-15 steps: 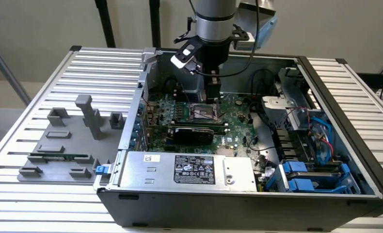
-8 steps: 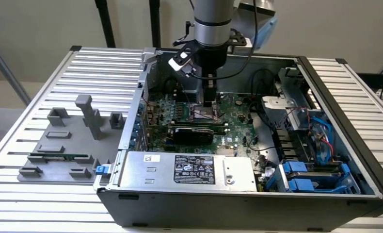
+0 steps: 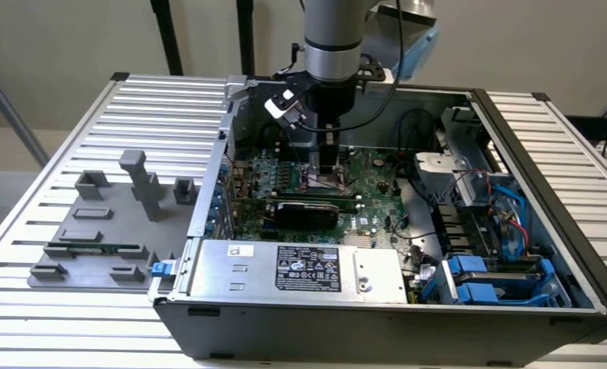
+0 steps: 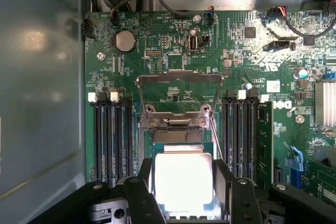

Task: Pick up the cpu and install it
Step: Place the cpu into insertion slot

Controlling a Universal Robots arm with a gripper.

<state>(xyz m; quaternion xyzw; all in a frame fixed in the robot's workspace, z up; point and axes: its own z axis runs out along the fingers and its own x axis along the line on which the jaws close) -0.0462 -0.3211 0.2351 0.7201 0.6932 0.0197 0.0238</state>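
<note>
Gripper (image 4: 183,182) clasps cpu (image 4: 184,174) — at socket (image 4: 176,136) (latch (image 4: 178,78) raised).

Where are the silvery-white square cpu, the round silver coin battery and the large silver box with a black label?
silvery-white square cpu (image 4: 184,179): wrist view, middle of its metal top.
round silver coin battery (image 4: 125,40): wrist view, its centre.
large silver box (image 3: 380,269): exterior view, bare metal beside the label.

tool (image 4: 184,183) gripping cpu (image 4: 184,174) over open socket (image 4: 177,128), green motherboard (image 4: 157,40)
</note>
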